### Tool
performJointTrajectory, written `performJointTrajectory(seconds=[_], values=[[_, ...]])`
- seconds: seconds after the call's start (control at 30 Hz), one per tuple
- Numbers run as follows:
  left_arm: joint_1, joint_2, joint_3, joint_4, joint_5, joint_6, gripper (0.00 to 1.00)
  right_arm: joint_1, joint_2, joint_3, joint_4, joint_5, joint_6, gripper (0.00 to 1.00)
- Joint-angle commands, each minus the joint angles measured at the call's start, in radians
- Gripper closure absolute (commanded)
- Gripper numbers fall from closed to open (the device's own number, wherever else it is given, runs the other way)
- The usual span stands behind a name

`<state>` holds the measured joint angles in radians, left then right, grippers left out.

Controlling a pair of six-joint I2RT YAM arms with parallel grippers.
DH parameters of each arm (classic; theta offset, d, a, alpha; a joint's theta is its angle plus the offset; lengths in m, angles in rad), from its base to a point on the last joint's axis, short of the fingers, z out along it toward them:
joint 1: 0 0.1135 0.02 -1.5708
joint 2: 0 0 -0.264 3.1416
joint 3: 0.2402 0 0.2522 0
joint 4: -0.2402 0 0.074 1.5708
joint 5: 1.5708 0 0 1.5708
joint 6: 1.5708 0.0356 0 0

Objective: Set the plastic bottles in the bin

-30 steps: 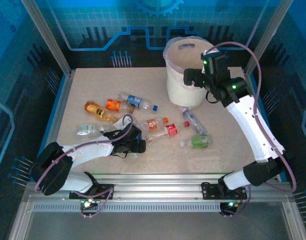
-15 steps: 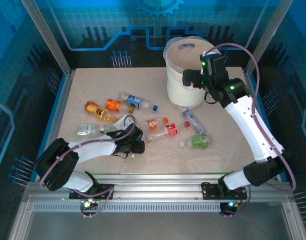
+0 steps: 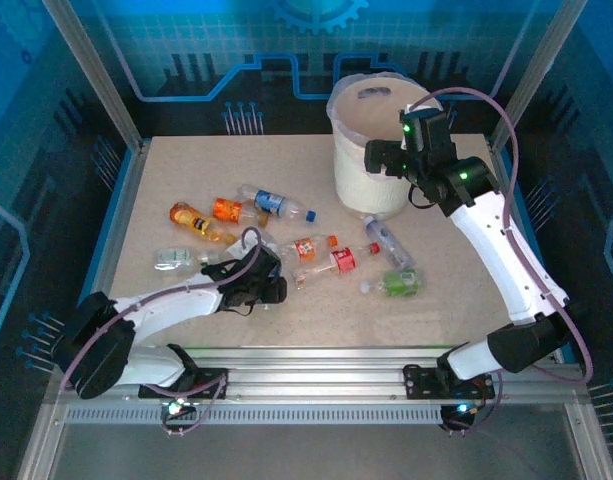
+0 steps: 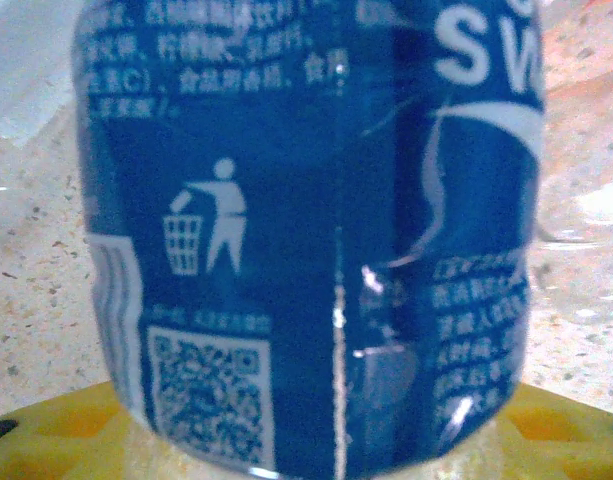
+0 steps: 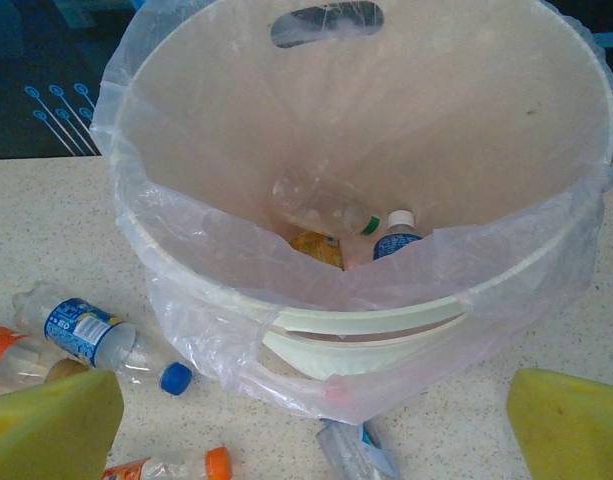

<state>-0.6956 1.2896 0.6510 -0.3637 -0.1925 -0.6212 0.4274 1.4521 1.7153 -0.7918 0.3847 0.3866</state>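
One pick-up in hand: left gripper (image 3: pixel 273 290) straddles a blue-labelled bottle (image 4: pixel 306 230), closure indeterminate; clamp, then lift. Right gripper (image 3: pixel 377 158) gapes empty at the bin's (image 5: pixel 386 328) rim.

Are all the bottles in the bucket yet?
Not yet. At least three bottles lie inside the bin. The left gripper is at a blue-labelled bottle; I can't tell if it is gripped. The right gripper is open and empty at the bin. About eight more bottles wait on the table.
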Motion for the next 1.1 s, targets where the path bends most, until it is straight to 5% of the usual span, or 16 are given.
performJointTrajectory(seconds=[0.0,0.27,0.47,0.73,1.07], values=[[0.007,-0.068,0.017,-0.045,-0.014,-0.011,0.44,0.017,-0.028,-0.01,0.017,-0.019,0.014,0.0],[0.007,-0.215,0.051,0.017,0.003,0.079,0.45,0.016,-0.048,-0.038,0.05,-0.144,0.015,0.0],[0.007,-0.274,0.041,0.259,0.059,0.196,0.46,0.018,-0.068,-0.09,0.118,-0.28,0.032,0.0],[0.007,-0.186,0.087,0.582,0.159,0.322,0.45,0.018,-0.052,-0.113,0.197,-0.533,0.037,0.0],[0.008,-0.042,0.196,0.709,0.27,0.374,0.45,0.023,-0.015,-0.11,0.271,-0.747,0.051,0.05]])
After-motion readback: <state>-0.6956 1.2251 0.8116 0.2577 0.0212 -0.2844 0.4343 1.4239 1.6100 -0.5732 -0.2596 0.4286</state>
